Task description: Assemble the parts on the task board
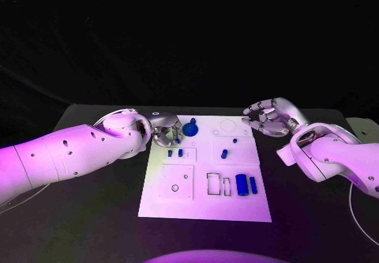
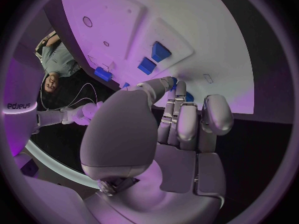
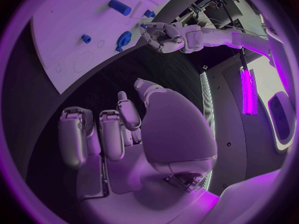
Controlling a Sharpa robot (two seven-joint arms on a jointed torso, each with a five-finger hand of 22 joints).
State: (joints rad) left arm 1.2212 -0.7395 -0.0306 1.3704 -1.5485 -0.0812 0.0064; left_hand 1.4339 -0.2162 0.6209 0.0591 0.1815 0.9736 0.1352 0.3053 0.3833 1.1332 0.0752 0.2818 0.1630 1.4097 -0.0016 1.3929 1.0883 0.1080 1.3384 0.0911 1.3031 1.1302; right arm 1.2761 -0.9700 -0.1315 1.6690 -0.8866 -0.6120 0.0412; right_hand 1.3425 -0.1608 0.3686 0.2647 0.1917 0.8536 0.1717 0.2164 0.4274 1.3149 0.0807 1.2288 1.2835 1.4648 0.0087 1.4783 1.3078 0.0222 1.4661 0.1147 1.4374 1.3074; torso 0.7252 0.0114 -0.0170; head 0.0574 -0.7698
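Observation:
The white task board [image 1: 205, 189] lies in the middle of the black table. My left hand [image 1: 164, 134] is at the board's far left corner, fingers curled in. In the left wrist view its thumb and fingers [image 2: 177, 109] pinch a small blue part [image 2: 189, 97]. A round blue part [image 1: 192, 129] stands just right of that hand. Two small blue blocks [image 1: 175, 153] sit close in front of it. A thick blue cylinder [image 1: 241, 184] and a thin blue bar [image 1: 253, 185] lie near the board's right side. My right hand [image 1: 268, 118] hovers off the far right corner, holding nothing, fingers loosely apart.
Several small blue parts [image 1: 224, 153] are scattered over the board's middle and far half. Outlined recesses [image 1: 214, 184] mark its near half. Bare black table [image 1: 87, 219] surrounds the board. In the right wrist view the board [image 3: 74, 25] carries a blue cylinder [image 3: 119, 6].

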